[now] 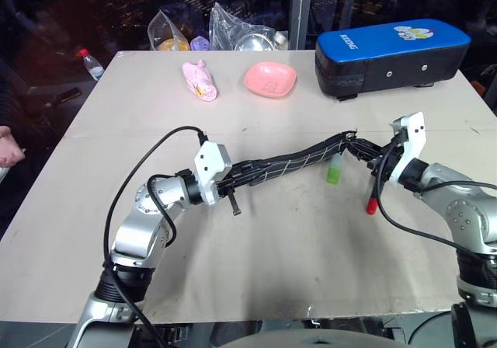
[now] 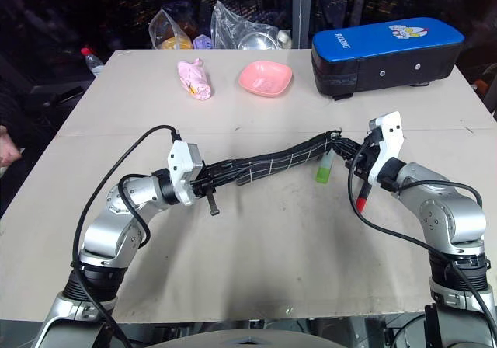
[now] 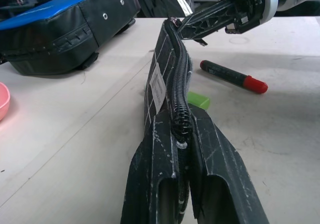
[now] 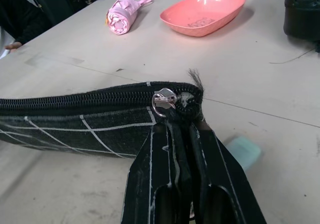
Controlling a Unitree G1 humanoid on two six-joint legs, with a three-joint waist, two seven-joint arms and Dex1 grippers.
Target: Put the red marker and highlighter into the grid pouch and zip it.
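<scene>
The grid pouch [image 1: 287,163] hangs stretched between my two grippers just above the table, its zipper edge up. My left gripper [image 1: 229,181] is shut on the pouch's left end, seen up close in the left wrist view [image 3: 181,129]. At the other end my right gripper [image 1: 359,147] is shut on the pouch beside the silver zipper pull [image 4: 164,100]. The highlighter [image 1: 335,172] lies on the table under the pouch's right end. The red marker [image 1: 374,196] lies on the table beside it, below my right gripper, with its red end toward me.
A big blue-and-black padded case [image 1: 392,53] stands at the back right. A pink dish [image 1: 270,78] and a pink bundle [image 1: 200,80] lie at the back middle, with plastic bags [image 1: 233,29] behind them. A person's hand [image 1: 8,146] shows at the left edge.
</scene>
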